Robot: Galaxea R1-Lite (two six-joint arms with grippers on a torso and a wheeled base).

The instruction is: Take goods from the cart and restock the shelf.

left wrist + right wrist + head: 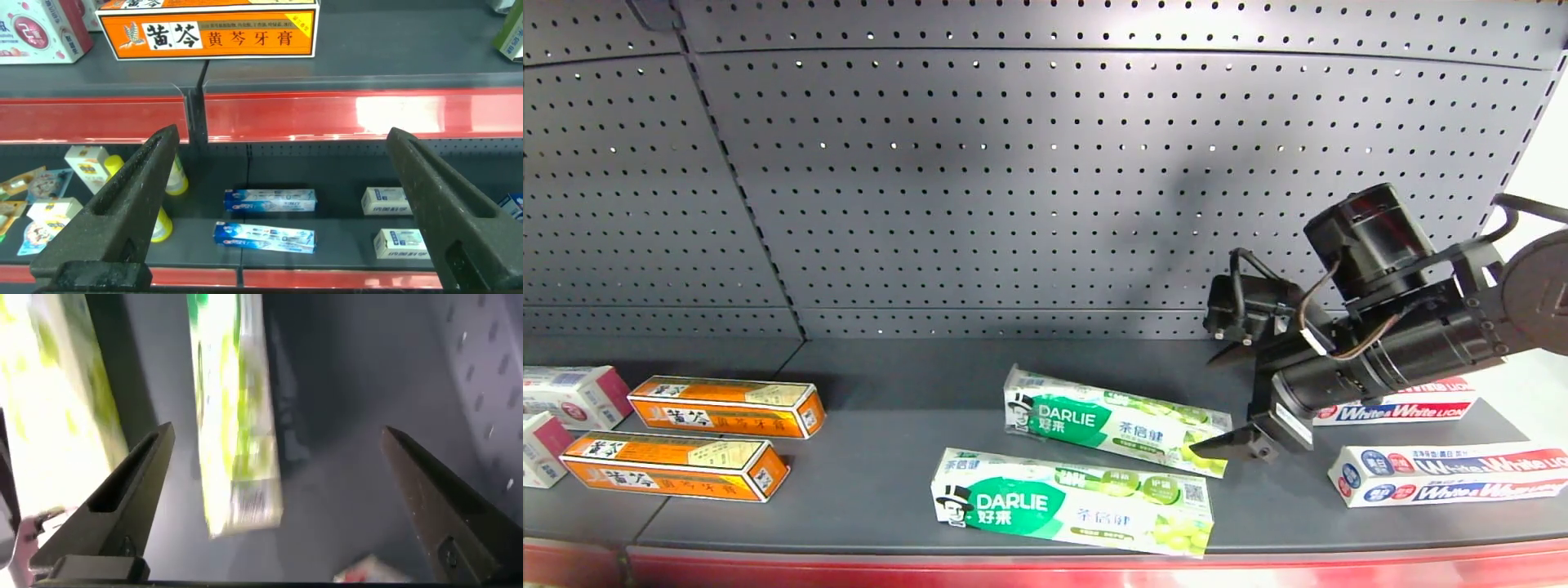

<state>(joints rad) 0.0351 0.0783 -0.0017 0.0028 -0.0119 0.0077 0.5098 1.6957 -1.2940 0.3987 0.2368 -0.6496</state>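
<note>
Grey shelf (890,408), left to right: orange boxes (727,406), then two green toothpaste boxes (1070,502). The right gripper (1213,404), jaws spread wide, straddles the right end of the rear green box (1094,416) (box flat on the shelf). It still sits askew, right end toward the front; best turn it straight, nudging nothing else.

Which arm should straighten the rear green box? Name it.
Right. The right end effector hangs open at the rear green box's end; the left end effector is out before the shelf's red edge.
</note>
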